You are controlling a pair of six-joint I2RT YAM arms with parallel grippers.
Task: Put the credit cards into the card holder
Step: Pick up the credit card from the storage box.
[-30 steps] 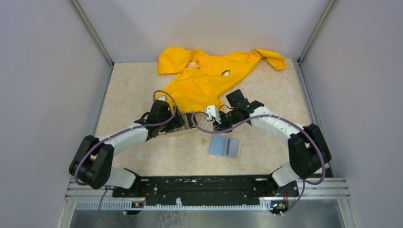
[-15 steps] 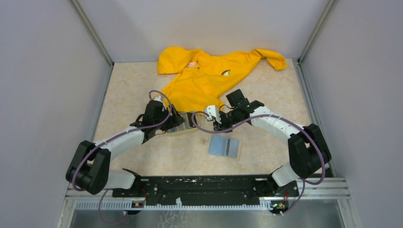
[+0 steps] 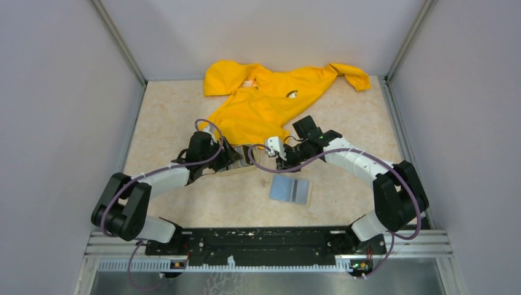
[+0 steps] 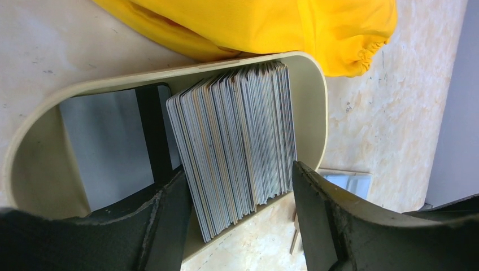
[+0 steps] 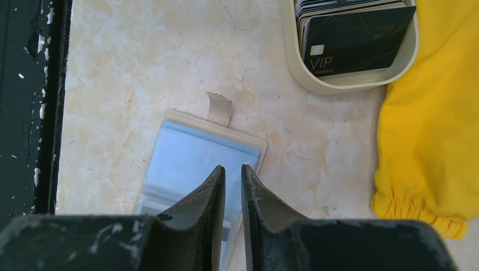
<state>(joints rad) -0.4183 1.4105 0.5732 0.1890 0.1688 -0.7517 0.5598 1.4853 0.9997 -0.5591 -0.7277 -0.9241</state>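
The credit cards [image 4: 237, 141] stand on edge as a striped grey-white stack in a beige oval tray [image 4: 310, 73]; a black VIP card [image 5: 356, 34] faces the right wrist view. My left gripper [image 4: 238, 171] is open, its jaws straddling the stack; it is at the tray [image 3: 236, 161] in the top view. The card holder [image 3: 290, 189] lies open on the table, bluish clear pockets up, tan tab showing [image 5: 197, 158]. My right gripper [image 5: 232, 167] is shut with a thin gap, empty, hovering over the holder's far edge.
A yellow jacket [image 3: 270, 98] lies spread behind the tray, its cuff close to the tray's right end [image 5: 429, 124]. The black base rail [image 3: 264, 239] runs along the near table edge. Grey walls enclose the table on three sides.
My left arm has shifted slightly while its gripper stays at the tray. The right arm and the card holder have not moved.
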